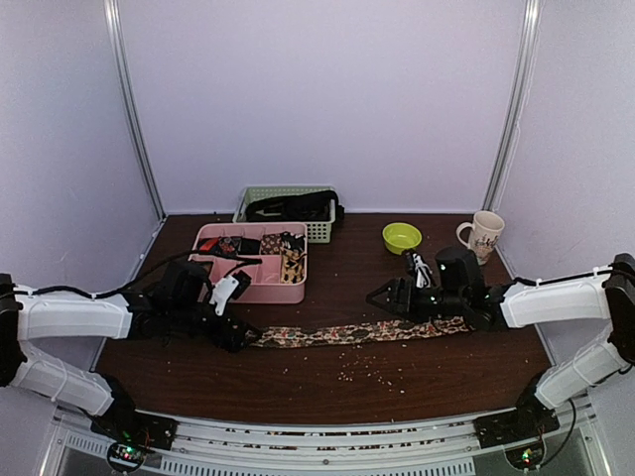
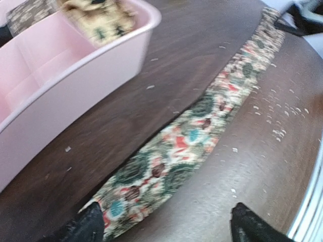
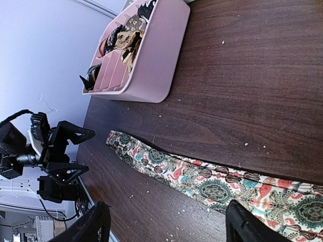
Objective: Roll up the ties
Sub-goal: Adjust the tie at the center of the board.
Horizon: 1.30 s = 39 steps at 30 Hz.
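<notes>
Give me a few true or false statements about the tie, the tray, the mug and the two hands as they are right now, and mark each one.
1. The patterned tie lies stretched out flat on the table. True.
2. The pink tray is empty. False: its compartments hold bundles of fabric.
3. The left hand and the right hand are both open. True.
4. The mug stands inside the basket. False: it stands on the table, just right of the green bowl.
</notes>
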Motion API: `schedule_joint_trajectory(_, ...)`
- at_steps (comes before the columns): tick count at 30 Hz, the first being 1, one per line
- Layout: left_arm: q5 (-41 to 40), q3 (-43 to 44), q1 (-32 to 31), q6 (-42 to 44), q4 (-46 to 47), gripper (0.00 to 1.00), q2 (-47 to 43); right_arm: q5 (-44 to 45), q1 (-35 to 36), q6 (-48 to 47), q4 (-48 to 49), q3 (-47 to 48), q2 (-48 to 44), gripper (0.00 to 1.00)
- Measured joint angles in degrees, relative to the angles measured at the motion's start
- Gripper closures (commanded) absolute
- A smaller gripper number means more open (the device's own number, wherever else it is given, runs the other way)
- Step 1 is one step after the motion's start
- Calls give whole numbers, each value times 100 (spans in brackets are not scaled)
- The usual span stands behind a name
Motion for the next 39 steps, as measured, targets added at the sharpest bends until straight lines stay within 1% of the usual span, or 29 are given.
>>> schedule_joint_trajectory(3, 251, 133, -142, 365, -39, 4, 92, -35, 31, -63, -2, 85, 48, 22)
schedule_joint_trajectory(7, 282, 623, -308, 1099, -243, 4, 730, -46, -35, -190, -33, 138, 4, 21)
schedule_joint_trajectory(12, 299, 1060, -337, 1956, -420, 8, 1370, -105, -234, -321, -153, 140, -170, 21)
schedule_joint_trajectory(17, 525, 1438, -337, 2599, -494, 11, 2015, -256, -671, -365, -199, 116, -199, 22)
schedule_joint_trajectory(20, 588, 1703, -337, 2863, -507, 13, 2503, -361, -1099, -350, -236, -11, -201, 22)
schedule_joint_trajectory(23, 581, 1801, -337, 3034, -533, 21, 2824, -424, -1471, -315, -304, -225, -201, 22)
schedule_joint_trajectory(25, 564, 1858, -337, 3132, -518, 30, 2879, -476, -1622, -299, -369, -319, -201, 22)
schedule_joint_trajectory(30, 407, 1886, -358, 3235, -398, 60, 2953, -549, -1860, -302, -413, -402, -201, 24)
schedule_joint_trajectory(32, 306, 1880, -385, 3276, -306, 68, 2957, -553, -1991, -302, -461, -417, -203, 24)
schedule_joint_trajectory(34, 219, 1818, -420, 3285, -151, 73, 2946, -549, -2179, -302, -496, -481, -232, 26)
schedule_joint_trajectory(35, 175, 1751, -433, 3307, -57, 74, 2918, -546, -2264, -302, -516, -529, -267, 26)
schedule_joint_trajectory(36, 133, 1674, -448, 3300, 9, 72, 2868, -544, -2365, -304, -553, -590, -315, 26)
schedule_joint_trajectory(37, 94, 1593, -468, 3311, 59, 66, 2804, -542, -2426, -310, -601, -632, -363, 26)
schedule_joint_trajectory(38, 42, 1528, -485, 3309, 83, 55, 2743, -540, -2481, -317, -645, -671, -417, 26)
schedule_joint_trajectory(39, -4, 1464, -498, 3298, 90, 46, 2673, -542, -2507, -317, -675, -686, -457, 27)
